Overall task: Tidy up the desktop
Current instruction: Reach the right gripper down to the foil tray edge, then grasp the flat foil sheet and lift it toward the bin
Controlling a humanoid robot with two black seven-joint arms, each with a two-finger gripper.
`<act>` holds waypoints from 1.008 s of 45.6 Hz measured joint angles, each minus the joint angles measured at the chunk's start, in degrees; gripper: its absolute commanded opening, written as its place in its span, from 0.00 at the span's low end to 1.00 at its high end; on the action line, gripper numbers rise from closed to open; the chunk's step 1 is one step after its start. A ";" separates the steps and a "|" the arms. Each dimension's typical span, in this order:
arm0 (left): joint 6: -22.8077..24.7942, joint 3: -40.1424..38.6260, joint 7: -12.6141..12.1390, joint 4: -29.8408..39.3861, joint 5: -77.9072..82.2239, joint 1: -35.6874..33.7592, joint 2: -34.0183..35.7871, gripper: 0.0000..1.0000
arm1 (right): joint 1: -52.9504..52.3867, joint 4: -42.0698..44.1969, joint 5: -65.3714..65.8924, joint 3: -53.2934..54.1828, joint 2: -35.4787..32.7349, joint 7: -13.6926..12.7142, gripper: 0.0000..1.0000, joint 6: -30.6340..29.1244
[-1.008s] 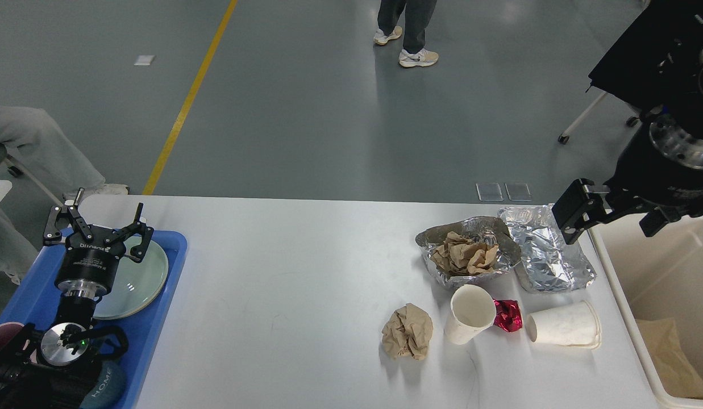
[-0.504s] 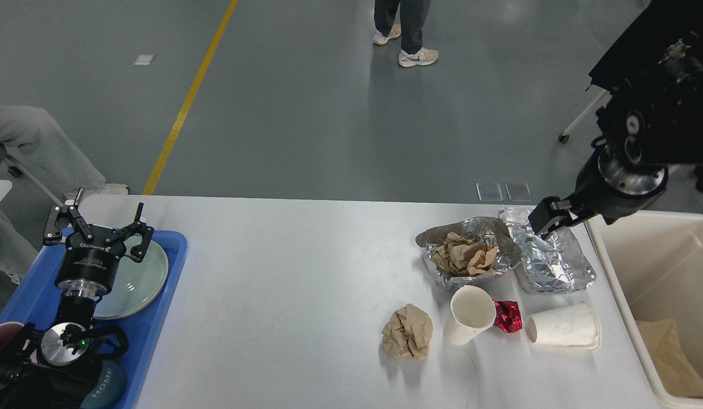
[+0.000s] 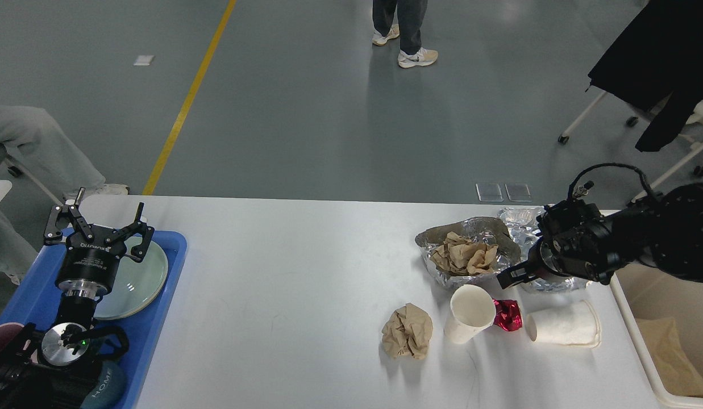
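Note:
The white desktop [image 3: 283, 272] carries litter on its right side: a crumpled brown paper ball [image 3: 408, 331], a white paper cup [image 3: 470, 313] standing with its mouth tipped toward me, a red foil wrapper [image 3: 508, 316], a second paper cup [image 3: 564, 331] lying on its side, and a foil bowl [image 3: 436, 267] holding crumpled brown paper [image 3: 465, 255]. A flat foil tray [image 3: 519, 218] is mostly hidden behind my right arm. My right gripper [image 3: 511, 276] is low over the near edge of the foil, just above the red wrapper; its fingers are too dark to separate. My left gripper [image 3: 95, 220] is open over the blue tray.
A blue plastic tray [image 3: 161, 318] at the left edge holds a pale green plate [image 3: 144, 278] and a teal cup [image 3: 109, 386]. A cream bin [image 3: 658, 307] with brown paper [image 3: 672, 363] inside stands off the right edge. A person stands on the floor beyond the table.
My right arm has swung down and to the left, from high above the bin to low over the foil tray near the red wrapper. The left arm and the litter have not moved.

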State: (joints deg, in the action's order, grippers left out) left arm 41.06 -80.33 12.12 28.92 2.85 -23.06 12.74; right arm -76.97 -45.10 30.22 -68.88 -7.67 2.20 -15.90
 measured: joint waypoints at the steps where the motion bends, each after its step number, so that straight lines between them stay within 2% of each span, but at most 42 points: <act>1: 0.00 0.00 0.00 0.00 0.00 0.00 0.00 0.96 | 1.10 1.45 -0.02 0.11 0.35 -0.05 1.00 0.04; 4: 0.00 0.00 0.00 0.00 -0.02 -0.01 0.00 0.96 | 6.34 8.27 -0.11 0.35 1.58 -0.13 1.00 0.09; 12: 0.00 0.00 0.00 0.00 -0.02 -0.04 0.00 0.96 | 10.93 14.56 -0.03 0.48 2.32 -0.13 1.00 0.64; 22: 0.00 0.00 0.00 0.00 -0.02 -0.04 0.00 0.96 | 13.12 15.26 -0.06 1.93 2.63 -0.26 1.00 5.45; 28: 0.00 0.00 0.00 0.00 -0.02 -0.04 0.00 0.96 | 14.42 15.29 -0.04 3.38 2.82 -0.38 0.86 7.62; 33: 0.00 0.00 0.00 0.00 -0.02 -0.04 0.00 0.96 | 14.62 15.34 0.01 3.64 2.82 -0.45 0.79 8.16; 46: 0.00 0.00 0.00 0.00 -0.02 -0.04 0.00 0.96 | 14.73 15.40 0.18 3.71 2.75 -0.50 0.77 8.86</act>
State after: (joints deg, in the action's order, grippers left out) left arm 41.05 -80.33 12.13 28.92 2.83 -23.11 12.74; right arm -62.24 -29.70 30.40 -65.18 -4.92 1.71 -7.04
